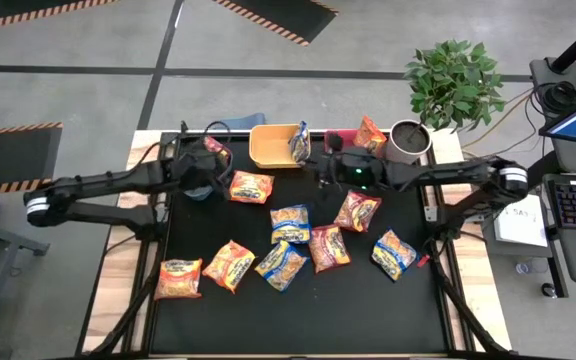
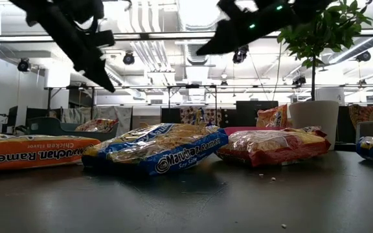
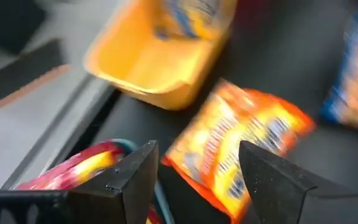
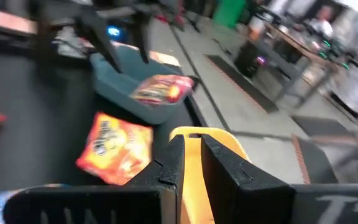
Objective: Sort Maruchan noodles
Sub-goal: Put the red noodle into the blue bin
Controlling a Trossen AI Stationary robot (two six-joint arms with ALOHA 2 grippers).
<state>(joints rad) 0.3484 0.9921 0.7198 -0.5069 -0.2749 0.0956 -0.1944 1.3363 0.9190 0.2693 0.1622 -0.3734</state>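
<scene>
so nearest the front edge of the black table (image 1: 208, 310) there's a loose row of maruchan noodles packets: an orange one (image 1: 179, 278) at the left, another orange one (image 1: 230, 265) just beside it, then a blue-trimmed one (image 1: 281, 265) touching a red one (image 1: 329, 248); off to the right a blue-trimmed packet (image 1: 395, 254) lies on its own; a bit further back sit a blue packet (image 1: 291, 224) and a red one (image 1: 357, 211); then an orange packet (image 1: 251, 187) right by the left gripper (image 1: 211, 172), whose fingers are spread wide with nothing between them, hovering over that packet and the blue bin (image 4: 138, 93); a red packet (image 4: 160, 89) lies in that bin; the right gripper (image 1: 320, 166) is up off the table beside the yellow bin (image 1: 273, 146), fingers nearly pinched together, holding nothing i can see; a blue-trimmed packet (image 1: 300, 143) leans upright in the yellow bin; another packet (image 1: 370, 135) sits at the back edge near the potted plant (image 1: 453, 85).
</scene>
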